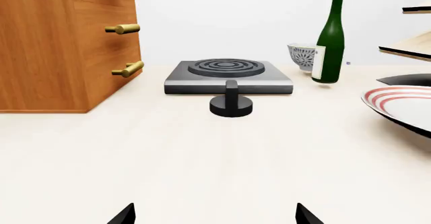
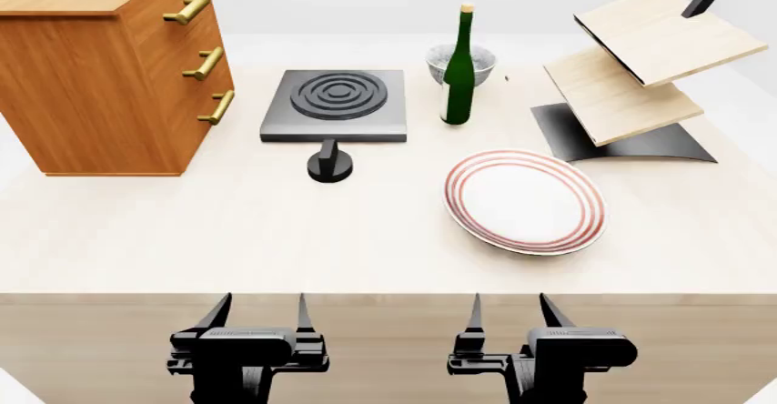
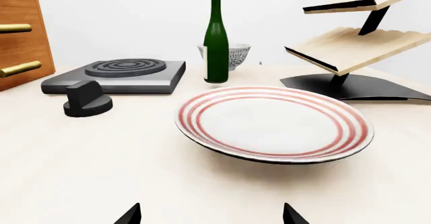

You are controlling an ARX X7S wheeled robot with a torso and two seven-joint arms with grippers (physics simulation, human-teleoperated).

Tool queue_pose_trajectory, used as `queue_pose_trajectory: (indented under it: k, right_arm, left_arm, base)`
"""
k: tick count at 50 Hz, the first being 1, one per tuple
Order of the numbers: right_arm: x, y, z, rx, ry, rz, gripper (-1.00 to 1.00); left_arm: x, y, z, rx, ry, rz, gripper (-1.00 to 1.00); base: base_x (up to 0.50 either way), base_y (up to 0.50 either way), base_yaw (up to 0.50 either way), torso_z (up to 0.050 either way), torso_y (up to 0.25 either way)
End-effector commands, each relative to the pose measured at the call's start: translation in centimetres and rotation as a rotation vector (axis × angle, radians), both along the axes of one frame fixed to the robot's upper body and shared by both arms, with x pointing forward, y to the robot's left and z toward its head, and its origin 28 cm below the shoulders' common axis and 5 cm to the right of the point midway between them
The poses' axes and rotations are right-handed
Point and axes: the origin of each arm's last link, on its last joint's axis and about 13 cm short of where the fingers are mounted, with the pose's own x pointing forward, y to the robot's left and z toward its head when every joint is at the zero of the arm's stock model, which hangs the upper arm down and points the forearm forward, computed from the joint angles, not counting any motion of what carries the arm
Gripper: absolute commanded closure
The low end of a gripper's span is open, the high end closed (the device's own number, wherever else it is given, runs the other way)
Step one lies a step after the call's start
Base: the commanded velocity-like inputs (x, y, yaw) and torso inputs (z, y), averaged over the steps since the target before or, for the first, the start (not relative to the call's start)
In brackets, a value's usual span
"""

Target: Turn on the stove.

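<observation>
The stove (image 2: 334, 104) is a flat dark grey square slab with a ring burner, at the back of the table; it also shows in the left wrist view (image 1: 227, 76) and the right wrist view (image 3: 118, 75). Its black round knob (image 2: 330, 165) stands just in front of it, with its handle upright (image 1: 231, 102) (image 3: 87, 99). My left gripper (image 2: 258, 311) is open and empty at the table's front edge, well short of the knob. My right gripper (image 2: 508, 311) is open and empty at the front edge, in front of the plate.
A wooden drawer chest (image 2: 104, 67) with brass handles stands at the back left. A green bottle (image 2: 459, 67) and a patterned bowl (image 2: 461, 58) stand right of the stove. A red-striped plate (image 2: 525, 201) lies at centre right. A wooden shelf rack (image 2: 631, 67) stands at the back right.
</observation>
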Motion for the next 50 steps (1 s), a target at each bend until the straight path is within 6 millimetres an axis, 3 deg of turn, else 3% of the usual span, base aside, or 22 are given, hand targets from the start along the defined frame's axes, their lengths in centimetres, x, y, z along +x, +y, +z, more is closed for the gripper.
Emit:
queue_pose_trajectory:
  k: [1,6,15,18,21,27,32,35,45,50]
  right_arm:
    - [0.0,0.0,0.0,0.0,0.0,0.0,-1.0]
    - [-0.4,0.4,0.1,-0.123,-0.015,0.006,-1.0]
    - [0.0,-0.2,0.3,0.001,0.026,-0.015,-1.0]
    - [0.2,-0.4,1.1,0.015,0.028,-0.024,-1.0]
    - [0.1,-0.4,2.9,-0.037,0.025,-0.07,-1.0]
    - [-1.7,-0.7,9.7,-0.039,0.024,-0.017,-1.0]
    - [-3.0,-0.9,13.7,-0.037,-0.04,-0.022,-1.0]
    - [-3.4,-1.0,14.8,-0.019,-0.08,0.009,-1.0]
    - [-3.8,-1.2,14.1,0.056,-0.093,0.02,-1.0]
    - [-3.4,-1.3,13.8,0.051,-0.086,-0.003,-1.0]
  left_arm:
    - [0.0,0.0,0.0,0.0,0.0,0.0,-1.0]
    - [-0.2,-0.2,0.1,0.016,-0.014,-0.031,-1.0]
    - [0.5,0.0,-0.5,0.039,0.098,0.022,-1.0]
    - [0.7,0.2,0.5,0.057,0.128,0.025,-1.0]
    - [0.7,0.4,3.6,0.041,0.133,-0.007,-1.0]
    - [-0.8,0.7,10.2,-0.012,0.15,-0.091,-1.0]
    - [-1.8,1.0,13.8,-0.032,0.123,-0.116,-1.0]
    - [-2.1,1.2,15.0,-0.041,0.089,-0.097,-1.0]
    - [-2.6,1.4,14.9,-0.025,0.044,-0.095,-1.0]
    - [-2.4,1.5,14.8,-0.031,0.052,-0.085,-1.0]
  base:
    - [0.0,0.0,0.0,0.0,0.0]
    - [0.0,0.0,0.0,0.0,0.0]
    - [0.0,0.0,0.0,0.0,0.0]
    - [0.0,0.0,0.0,0.0,0.0]
    - [0.0,0.0,0.0,0.0,0.0]
    - [0.0,0.0,0.0,0.0,0.0]
    - [0.0,0.0,0.0,0.0,0.0]
    - [0.0,0.0,0.0,0.0,0.0]
    - [0.02,0.0,0.0,0.0,0.0]
    - [0.48,0.0,0.0,0.0,0.0]
